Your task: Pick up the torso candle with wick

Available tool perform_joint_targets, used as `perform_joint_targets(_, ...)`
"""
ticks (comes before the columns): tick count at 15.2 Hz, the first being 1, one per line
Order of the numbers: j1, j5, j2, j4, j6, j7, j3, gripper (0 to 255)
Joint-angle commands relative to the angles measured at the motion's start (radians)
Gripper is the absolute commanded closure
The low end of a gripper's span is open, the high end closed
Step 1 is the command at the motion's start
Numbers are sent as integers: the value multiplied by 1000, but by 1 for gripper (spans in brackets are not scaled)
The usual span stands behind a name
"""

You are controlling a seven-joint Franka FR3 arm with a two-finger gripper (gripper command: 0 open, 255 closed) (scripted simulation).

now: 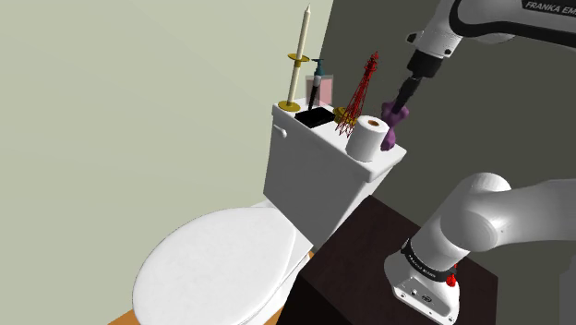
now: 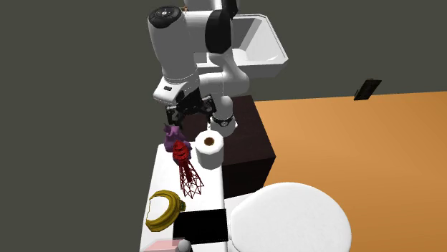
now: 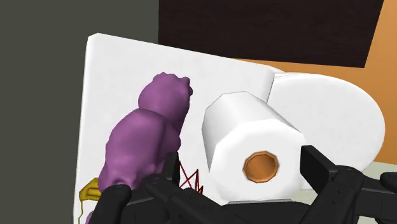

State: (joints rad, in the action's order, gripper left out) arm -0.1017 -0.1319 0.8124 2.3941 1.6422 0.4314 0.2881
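In the shoulder view, a pale green wall stands left of the toilet tank, and the closed white toilet lid lies below it. Along the tank's top I see a tall candle, a red wire tower and a paper roll. At the tank's right end is the purple torso candle. My claw hangs right over it, fingers spread wide, clasping nothing. Right of the tank rises a dark grey wall, with a dark cabinet below.

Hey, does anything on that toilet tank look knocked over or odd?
Nothing looks spilled or toppled. The white toilet paper roll, red wire tower and tall cream taper stand upright on the white tank lid. The purple torso-shaped candle sits near its end.
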Motion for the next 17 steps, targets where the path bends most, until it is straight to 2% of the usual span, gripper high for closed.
perform_joint_targets(1, -12, -30, -6, -20, 12, 54, 47, 0)
perform_joint_targets(5, -22, -67, -36, -73, 39, 144, 129, 0)
perform_joint_targets(14, -33, -87, -20, 36, 133, 145, 150, 0)
perform_joint_targets(15, -33, -88, -20, 36, 132, 145, 150, 255)
perform_joint_targets(17, -34, -88, -20, 35, 131, 146, 150, 255)
